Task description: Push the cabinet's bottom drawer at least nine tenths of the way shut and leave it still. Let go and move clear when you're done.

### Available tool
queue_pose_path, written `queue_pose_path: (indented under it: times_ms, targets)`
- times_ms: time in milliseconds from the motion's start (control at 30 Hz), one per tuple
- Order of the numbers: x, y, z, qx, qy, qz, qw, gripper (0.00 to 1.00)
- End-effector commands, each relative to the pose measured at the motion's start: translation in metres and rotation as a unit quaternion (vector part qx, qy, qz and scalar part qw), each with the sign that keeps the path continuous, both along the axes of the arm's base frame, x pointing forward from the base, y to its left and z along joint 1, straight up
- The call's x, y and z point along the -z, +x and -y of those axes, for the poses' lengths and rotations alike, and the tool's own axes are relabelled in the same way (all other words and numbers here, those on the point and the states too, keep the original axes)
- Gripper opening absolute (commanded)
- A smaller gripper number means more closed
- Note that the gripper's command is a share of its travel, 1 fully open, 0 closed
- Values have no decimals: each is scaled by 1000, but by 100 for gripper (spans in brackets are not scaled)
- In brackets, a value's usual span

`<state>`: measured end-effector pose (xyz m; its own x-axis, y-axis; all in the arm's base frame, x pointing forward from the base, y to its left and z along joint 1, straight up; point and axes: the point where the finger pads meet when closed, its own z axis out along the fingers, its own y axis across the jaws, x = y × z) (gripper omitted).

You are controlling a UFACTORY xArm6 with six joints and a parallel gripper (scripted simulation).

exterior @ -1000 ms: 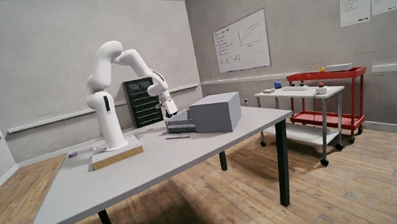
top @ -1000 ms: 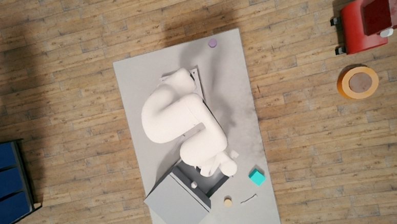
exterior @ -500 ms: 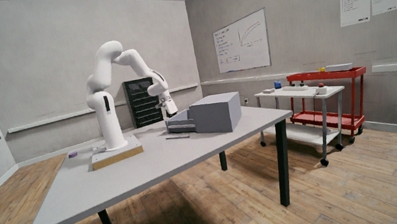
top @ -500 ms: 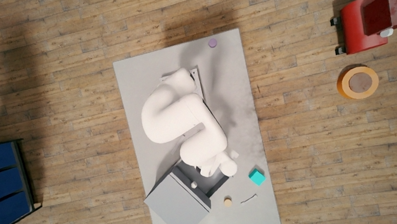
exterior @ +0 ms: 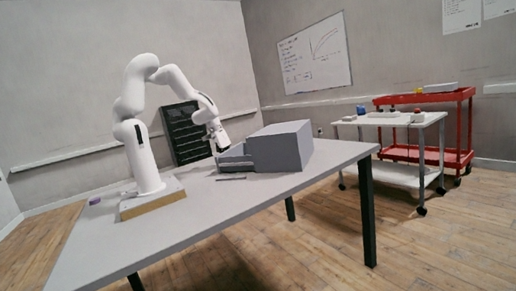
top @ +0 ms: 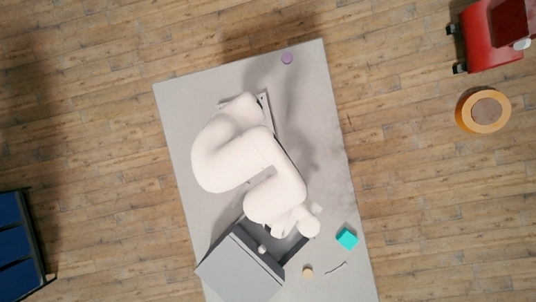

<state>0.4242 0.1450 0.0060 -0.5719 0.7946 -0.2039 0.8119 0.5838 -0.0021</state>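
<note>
The grey cabinet (top: 238,276) stands near one end of the table, also seen in the side view (exterior: 281,147). Its bottom drawer (top: 282,247) is pulled far out towards the arm's base and shows in the side view (exterior: 233,158) as an open grey tray. My gripper (top: 278,232) points down at the drawer's outer end, mostly hidden under the wrist from above. In the side view my gripper (exterior: 224,147) is just off the drawer's front wall and is not gripping it. A small white knob (top: 261,248) shows by the cabinet face.
On the table beside the drawer are a teal cube (top: 346,238), a tan cylinder (top: 307,273) and a thin grey rod (top: 335,268). A purple disc (top: 287,58) lies at the far end, beyond the arm's base (exterior: 150,199).
</note>
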Motion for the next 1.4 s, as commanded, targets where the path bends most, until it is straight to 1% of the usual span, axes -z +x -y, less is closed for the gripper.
queue_pose_path:
  times_ms: [0, 500, 767, 1267, 1367]
  targets:
    - [-1, 1, 0, 0, 0, 1, 1000, 0]
    - [-1, 1, 0, 0, 0, 1, 1000, 0]
    - [-1, 5, 7, 0, 0, 1, 1000, 0]
    - [-1, 37, 50, 0, 0, 1, 1000, 0]
    - [-1, 38, 53, 0, 0, 1, 1000, 0]
